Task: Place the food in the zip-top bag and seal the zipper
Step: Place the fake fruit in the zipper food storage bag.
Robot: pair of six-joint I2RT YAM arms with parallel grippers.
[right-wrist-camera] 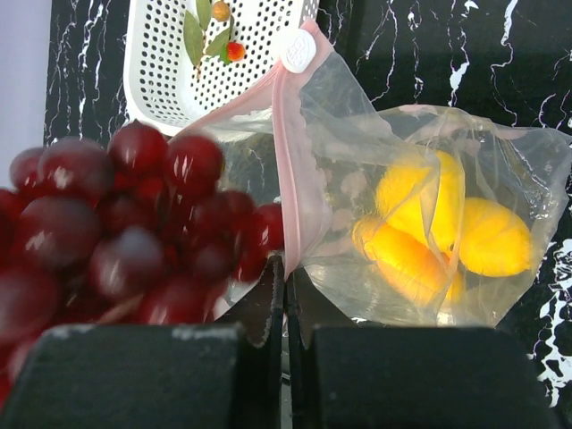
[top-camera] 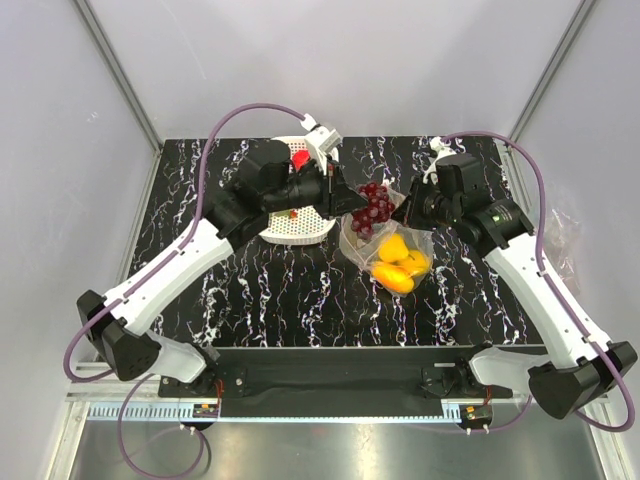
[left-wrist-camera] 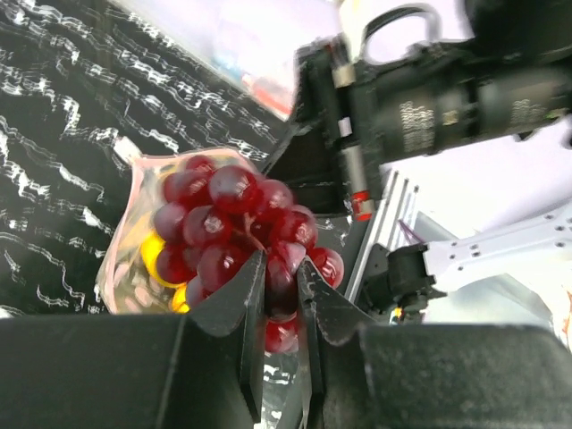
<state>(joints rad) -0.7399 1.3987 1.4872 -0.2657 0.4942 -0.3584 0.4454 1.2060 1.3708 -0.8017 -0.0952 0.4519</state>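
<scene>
My left gripper (left-wrist-camera: 281, 268) is shut on the dark red grape bunch (left-wrist-camera: 234, 223) and holds it at the open mouth of the clear zip-top bag (top-camera: 392, 252). The bunch also shows from above (top-camera: 374, 205) and, blurred, in the right wrist view (right-wrist-camera: 125, 232). My right gripper (right-wrist-camera: 286, 273) is shut on the bag's pink zipper strip (right-wrist-camera: 290, 161) and holds the mouth up. Yellow and orange fruit (right-wrist-camera: 447, 237) lie inside the bag (right-wrist-camera: 420, 206). A red piece (top-camera: 299, 158) sits at the basket's far side.
The white lattice basket (top-camera: 300, 228) stands just left of the bag; green leaves and a small red-orange piece (right-wrist-camera: 234, 51) lie in it. Both arms meet over the middle of the black marbled table (top-camera: 290, 300). Grey walls enclose the back and sides.
</scene>
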